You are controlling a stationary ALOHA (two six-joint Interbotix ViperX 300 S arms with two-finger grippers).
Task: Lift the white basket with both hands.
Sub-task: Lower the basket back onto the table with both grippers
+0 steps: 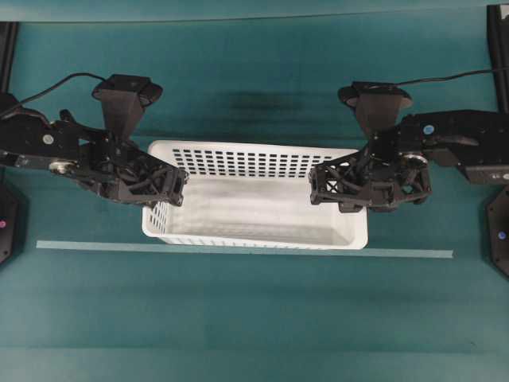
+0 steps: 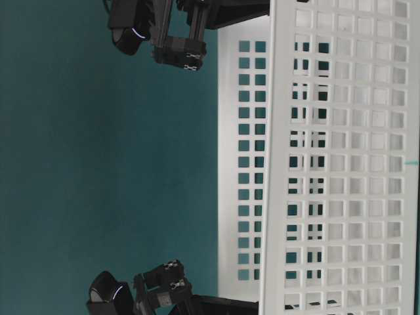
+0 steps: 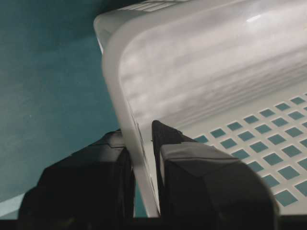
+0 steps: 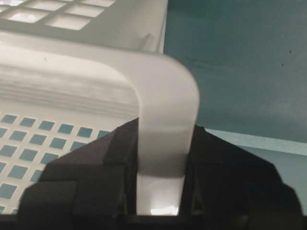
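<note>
The left hand at nine o'clock and the right hand at three o'clock each clamp the white basket by its rim.

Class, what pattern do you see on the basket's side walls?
Rows of small rectangular holes across the white basket, clearest in the table-level view.

light: even, soft | wrist views: blurred close-up | glare: mild

Teal tabletop with pale strip
</note>
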